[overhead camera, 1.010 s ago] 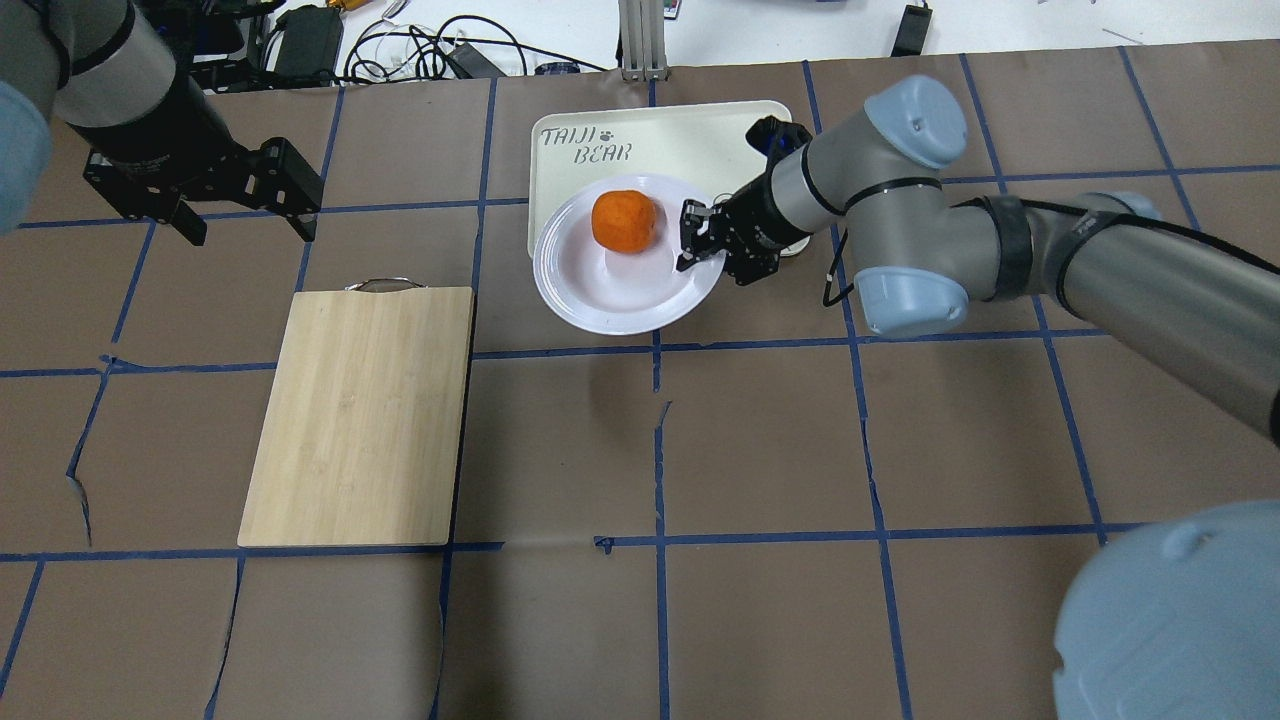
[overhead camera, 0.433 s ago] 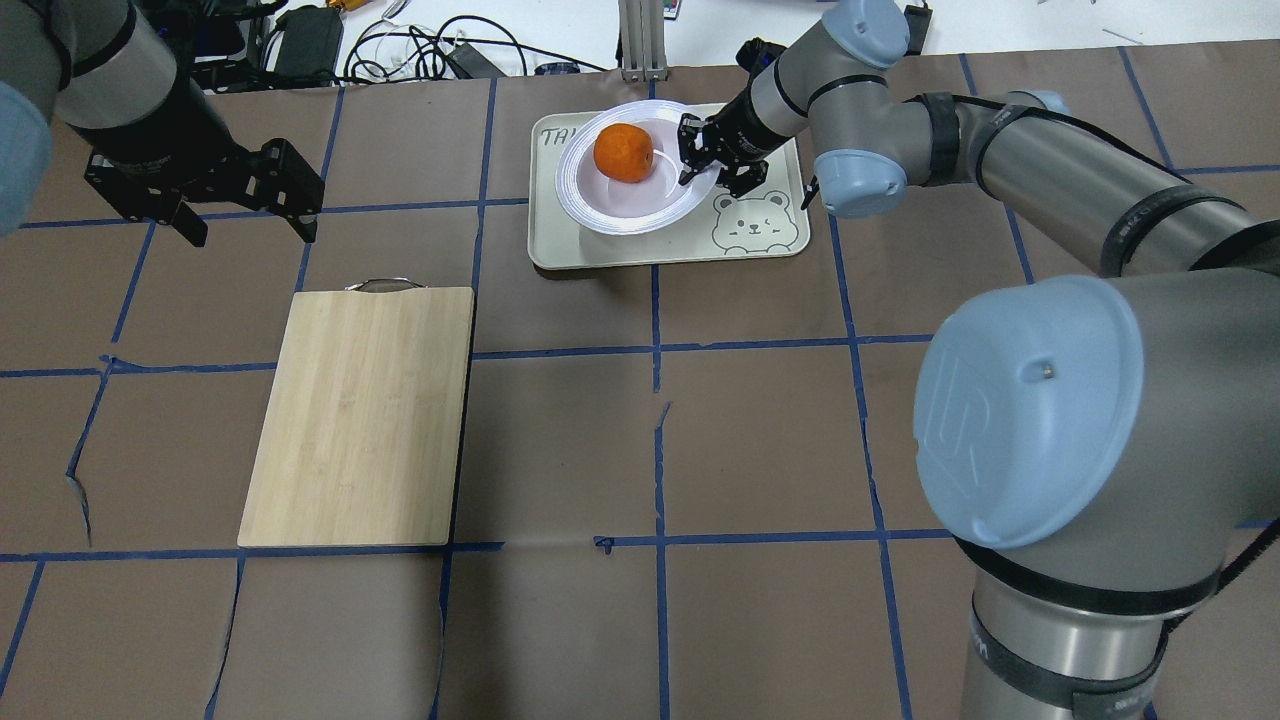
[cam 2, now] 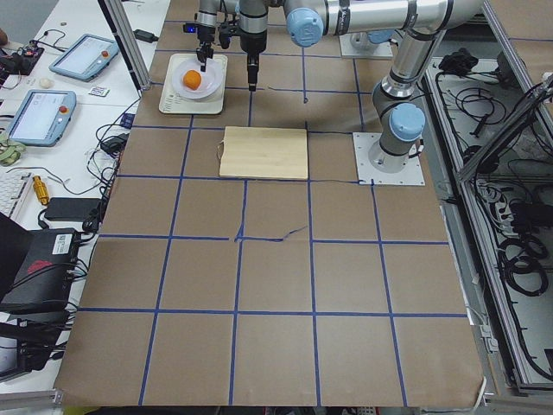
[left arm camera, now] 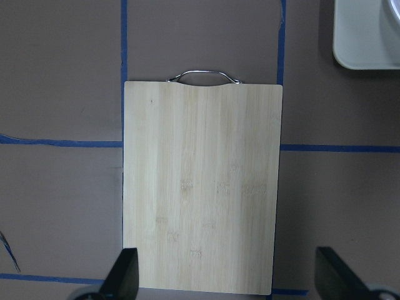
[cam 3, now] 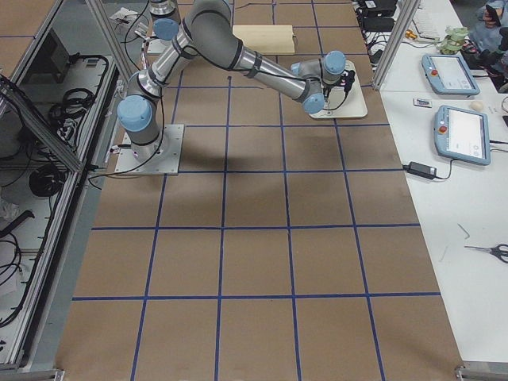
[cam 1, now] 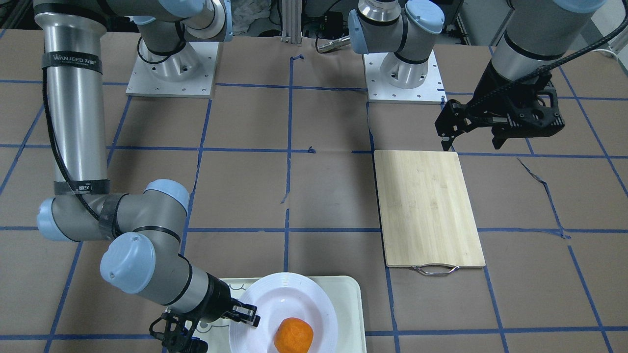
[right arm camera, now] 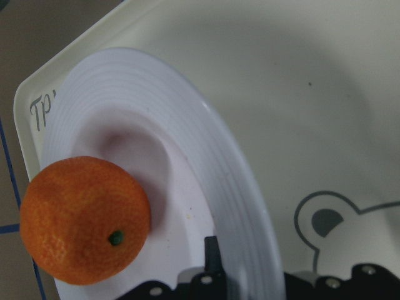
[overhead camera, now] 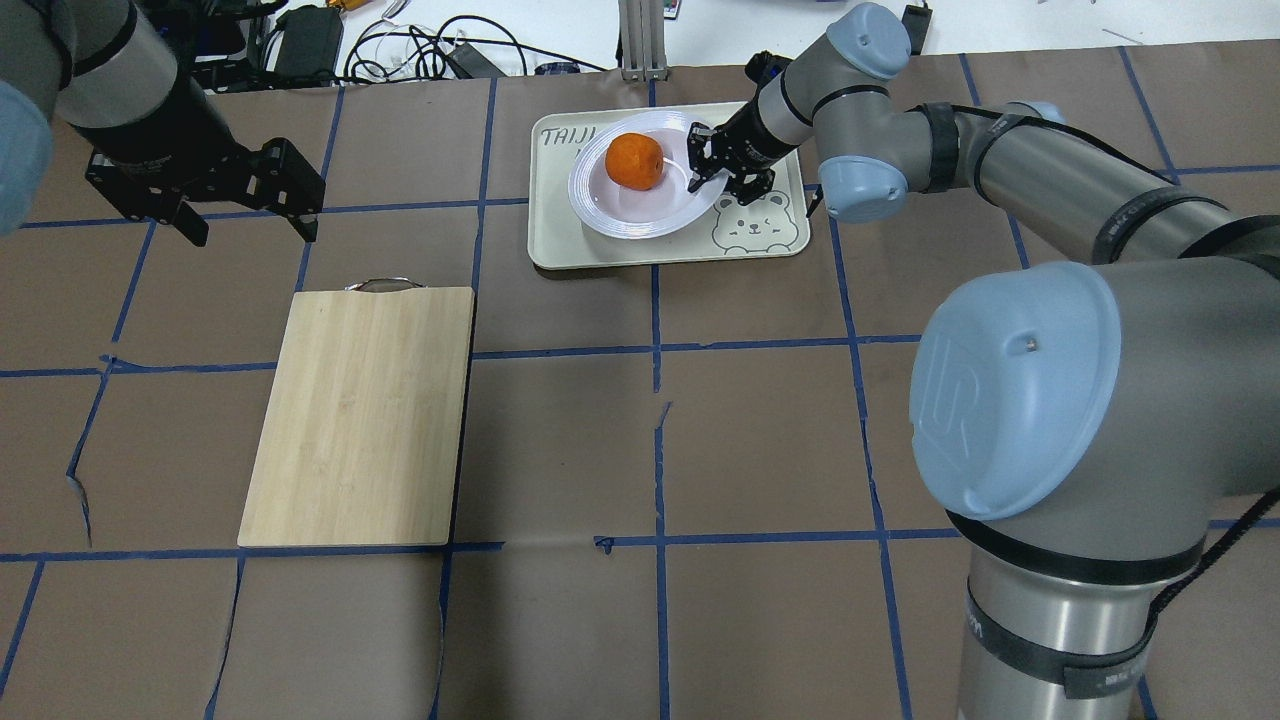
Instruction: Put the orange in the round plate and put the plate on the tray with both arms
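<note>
The orange [overhead camera: 635, 160] sits in the sunken centre of the white round plate [overhead camera: 620, 205]. The plate lies over the pale tray [overhead camera: 680, 245], slightly tilted; I cannot tell whether it rests flat. My right gripper [overhead camera: 700, 168] is shut on the plate's right rim, just above the tray's bear face [overhead camera: 757, 222]. In the right wrist view a black finger [right arm camera: 212, 256] presses inside the ridged rim of the plate [right arm camera: 156, 106], beside the orange [right arm camera: 84, 219]. My left gripper [overhead camera: 250, 230] hangs open and holds nothing, well left of the tray, above the table.
A bamboo cutting board [overhead camera: 360, 415] with a metal handle lies left of centre, below my left gripper [left arm camera: 225, 281]. Cables and boxes crowd the far edge behind the tray. The right arm's large elbow [overhead camera: 1010, 390] stands at the near right.
My right arm carried the plate with the orange away from the robot, from half off the tray's near edge to over its middle. The left arm has not moved.
</note>
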Controlling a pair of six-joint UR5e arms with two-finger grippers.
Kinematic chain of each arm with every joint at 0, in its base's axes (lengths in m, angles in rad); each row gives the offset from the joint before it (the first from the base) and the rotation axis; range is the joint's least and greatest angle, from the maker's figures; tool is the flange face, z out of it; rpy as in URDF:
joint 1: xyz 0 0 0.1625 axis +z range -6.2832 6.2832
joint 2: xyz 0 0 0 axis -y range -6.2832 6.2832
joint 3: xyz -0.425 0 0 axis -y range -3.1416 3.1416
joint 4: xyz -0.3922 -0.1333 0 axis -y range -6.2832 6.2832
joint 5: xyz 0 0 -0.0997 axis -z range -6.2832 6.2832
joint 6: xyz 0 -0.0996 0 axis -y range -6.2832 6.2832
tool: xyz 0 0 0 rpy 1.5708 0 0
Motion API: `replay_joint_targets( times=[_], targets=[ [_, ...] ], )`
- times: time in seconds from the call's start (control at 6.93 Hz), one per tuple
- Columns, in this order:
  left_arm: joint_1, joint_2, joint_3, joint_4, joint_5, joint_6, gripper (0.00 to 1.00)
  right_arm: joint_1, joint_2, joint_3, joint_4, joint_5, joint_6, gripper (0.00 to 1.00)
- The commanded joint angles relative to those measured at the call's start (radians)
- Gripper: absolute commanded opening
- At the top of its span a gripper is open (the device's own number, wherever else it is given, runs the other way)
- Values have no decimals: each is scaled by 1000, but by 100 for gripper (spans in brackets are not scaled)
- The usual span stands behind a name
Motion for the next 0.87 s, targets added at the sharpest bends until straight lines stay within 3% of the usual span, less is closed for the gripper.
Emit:
replay_joint_targets(
  times=[0.0,0.14,0.29,0.43,0.58,0.72],
  targets=[
    [1,0,-1,0,0,0,100,-36,-5,2,3,-41,49,83],
    [-1,0,1,0,0,0,100,-44,-14,-19,0,-125,-16,100],
    [1,0,1,0,0,0,100,-53,-60,-29,24,-193,-134,100],
    [1,0,1,0,0,0,100,-59,-107,-46,181,-303,-209,100],
    [1,0,1,0,1,0,100,-59,-187,-44,279,-359,-215,100],
    [1,0,1,0,0,0,100,-50,-289,-49,450,-367,-216,100]
  ],
)
